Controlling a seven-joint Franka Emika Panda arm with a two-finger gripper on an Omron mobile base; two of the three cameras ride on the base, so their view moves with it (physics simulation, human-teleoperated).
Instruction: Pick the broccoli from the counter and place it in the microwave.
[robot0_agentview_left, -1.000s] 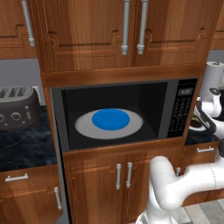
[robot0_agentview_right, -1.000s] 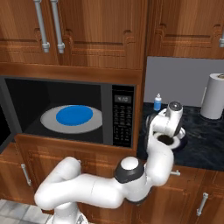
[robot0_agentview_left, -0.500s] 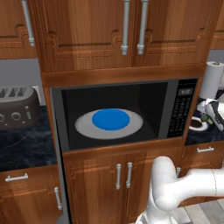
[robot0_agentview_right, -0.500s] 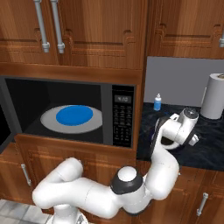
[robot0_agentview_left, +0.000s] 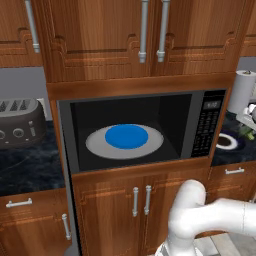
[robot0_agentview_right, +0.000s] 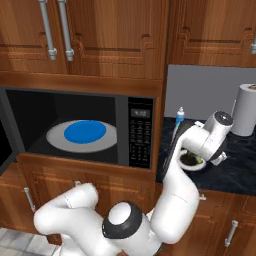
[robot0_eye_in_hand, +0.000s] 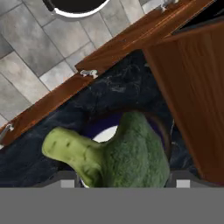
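Observation:
The broccoli, dark green and bumpy with a pale stalk, sits between my gripper finger pads, just above a dark-rimmed bowl on the counter. From the right base view the broccoli shows as a green speck under my hand by the bowl. In the left base view the broccoli hangs at the far right edge, past the bowl. The microwave stands open to the left, with a blue disc on its grey turntable.
A paper towel roll stands at the back right of the counter, and a small bottle is beside the microwave. A grey toaster sits far left. Wooden cabinets hang above; a wooden panel is close beside the hand.
My hand has swung to the right over the counter, away from the microwave's side, and now hangs at the bowl's right with the broccoli between its fingers.

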